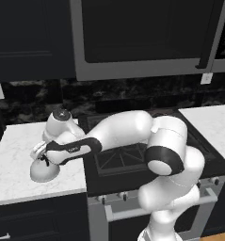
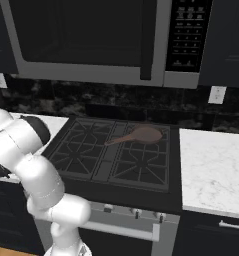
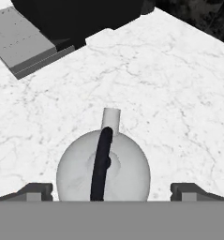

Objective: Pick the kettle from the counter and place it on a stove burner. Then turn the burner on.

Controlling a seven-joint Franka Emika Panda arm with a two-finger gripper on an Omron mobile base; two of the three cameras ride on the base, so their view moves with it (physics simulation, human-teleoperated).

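The gripper (image 3: pixel 106 192) hangs spread wide over the kettle (image 3: pixel 103 171) on the counter (image 3: pixel 179 103), spout toward 12 o'clock

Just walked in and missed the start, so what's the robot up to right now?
The white arm has reached left over the counter, with its gripper hanging above the kettle. The fingers are spread wide on either side of the kettle's dome, the black handle running between them, and nothing is gripped yet. The kettle sits on the marble, short of the stove burner. A brown frying pan lies on a rear burner.
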